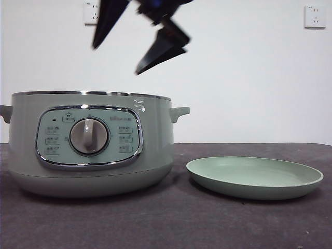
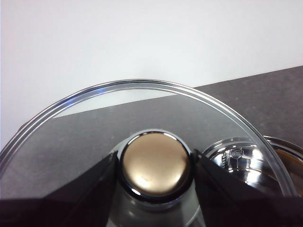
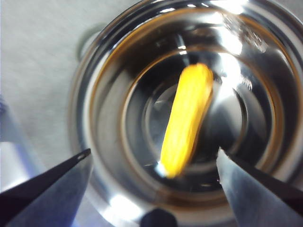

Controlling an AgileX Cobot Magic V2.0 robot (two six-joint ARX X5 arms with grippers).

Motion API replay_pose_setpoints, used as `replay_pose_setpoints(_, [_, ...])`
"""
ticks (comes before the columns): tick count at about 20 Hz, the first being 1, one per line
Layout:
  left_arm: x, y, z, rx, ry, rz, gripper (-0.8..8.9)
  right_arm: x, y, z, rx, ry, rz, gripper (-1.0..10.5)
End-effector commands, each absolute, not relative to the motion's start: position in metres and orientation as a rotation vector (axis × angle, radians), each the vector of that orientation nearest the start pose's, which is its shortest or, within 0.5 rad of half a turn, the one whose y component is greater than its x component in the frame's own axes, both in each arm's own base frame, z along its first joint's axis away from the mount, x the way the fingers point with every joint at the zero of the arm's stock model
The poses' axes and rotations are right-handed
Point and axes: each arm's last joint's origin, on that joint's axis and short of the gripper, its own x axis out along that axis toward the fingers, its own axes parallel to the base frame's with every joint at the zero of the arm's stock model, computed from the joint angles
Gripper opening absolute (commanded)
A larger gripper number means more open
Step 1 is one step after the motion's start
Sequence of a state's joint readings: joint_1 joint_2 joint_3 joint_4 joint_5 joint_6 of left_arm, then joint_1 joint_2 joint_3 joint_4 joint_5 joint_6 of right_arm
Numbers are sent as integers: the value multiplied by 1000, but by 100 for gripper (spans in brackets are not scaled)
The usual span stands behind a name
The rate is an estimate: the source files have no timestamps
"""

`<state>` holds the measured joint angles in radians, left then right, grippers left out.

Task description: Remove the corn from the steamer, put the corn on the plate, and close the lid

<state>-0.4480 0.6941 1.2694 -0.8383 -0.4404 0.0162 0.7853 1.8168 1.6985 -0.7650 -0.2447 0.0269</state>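
Note:
The sage-green steamer (image 1: 88,145) stands on the left of the table with no lid on it. In the right wrist view the yellow corn (image 3: 187,118) lies on the steamer's shiny metal floor (image 3: 123,94). My right gripper (image 3: 154,152) hangs open above the pot, its jaws on either side of the cob and clear of it; the front view shows this gripper (image 1: 116,59) over the pot's rim. My left gripper (image 2: 154,161) is shut on the knob (image 2: 154,165) of the glass lid (image 2: 142,109), held high above the steamer's rim (image 2: 255,161). To the right lies the pale green plate (image 1: 254,174).
Dark grey table (image 1: 176,223) runs up to a white wall with two sockets (image 1: 92,13) (image 1: 315,16). A narrow gap separates the steamer from the plate.

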Motion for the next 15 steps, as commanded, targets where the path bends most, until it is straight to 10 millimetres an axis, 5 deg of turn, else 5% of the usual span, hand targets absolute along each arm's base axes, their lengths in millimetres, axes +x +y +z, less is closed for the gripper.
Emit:
replay_pose_setpoints(1, [67, -18, 438, 112, 175, -4, -9, 284, 310, 299, -329, 908, 946, 437])
replay_pose_setpoints(5, [65, -17, 435, 127, 208, -7, -9, 295, 343, 266, -474, 889, 872, 429])
replay_pose_setpoints(10, [65, -17, 433, 134, 223, -8, -9, 306, 356, 221, -518, 976, 865, 376])
replay_pose_setpoints(14, [64, -17, 432, 141, 238, -8, -9, 309, 360, 214, -511, 957, 867, -19])
replay_pose_setpoints(15, [64, -17, 431, 143, 242, -8, -9, 309, 361, 215, -504, 947, 867, -12])
